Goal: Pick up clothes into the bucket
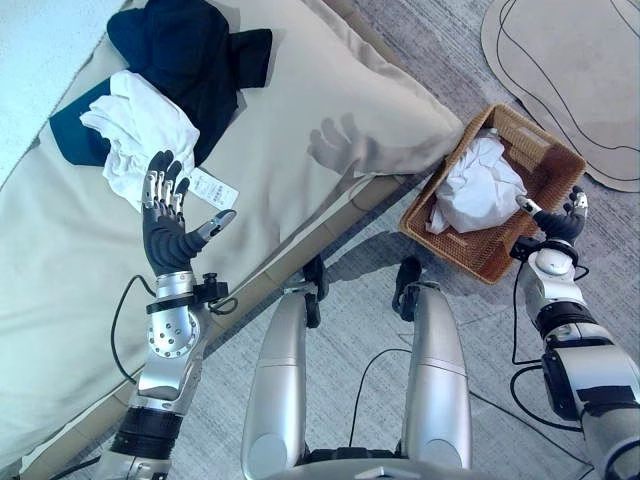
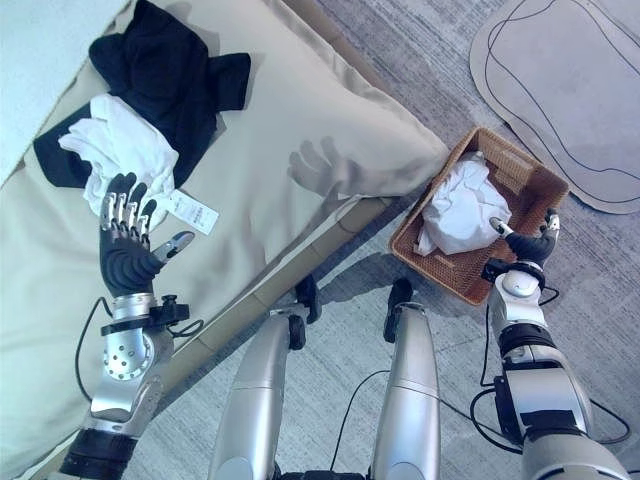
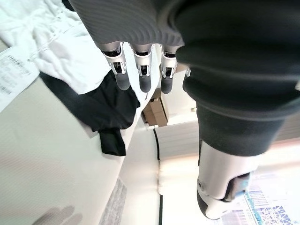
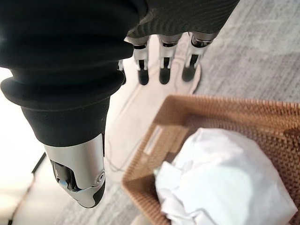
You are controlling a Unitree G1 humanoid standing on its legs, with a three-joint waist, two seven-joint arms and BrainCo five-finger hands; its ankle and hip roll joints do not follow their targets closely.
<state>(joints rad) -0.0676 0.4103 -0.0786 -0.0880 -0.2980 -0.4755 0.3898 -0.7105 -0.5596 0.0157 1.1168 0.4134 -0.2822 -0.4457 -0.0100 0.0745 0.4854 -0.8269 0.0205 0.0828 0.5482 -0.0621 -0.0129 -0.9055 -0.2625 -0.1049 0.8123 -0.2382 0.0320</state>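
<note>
beige bed (image 1: 330,110) carries a black garment (image 1: 190,60) and a white garment (image 1: 140,130) touching it; wicker basket (image 1: 545,160) on the floor holds crumpled white cloth (image 1: 480,190); left hand (image 1: 165,225) hovers spread by the white garment, right hand (image 1: 560,225) relaxed, empty, at the basket's edge

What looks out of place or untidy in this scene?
A white garment and a dark garment lie crumpled together on the beige bed, not yet in the wicker basket, which already holds one white cloth. The left hand is open near them; the right hand is open by the basket.
</note>
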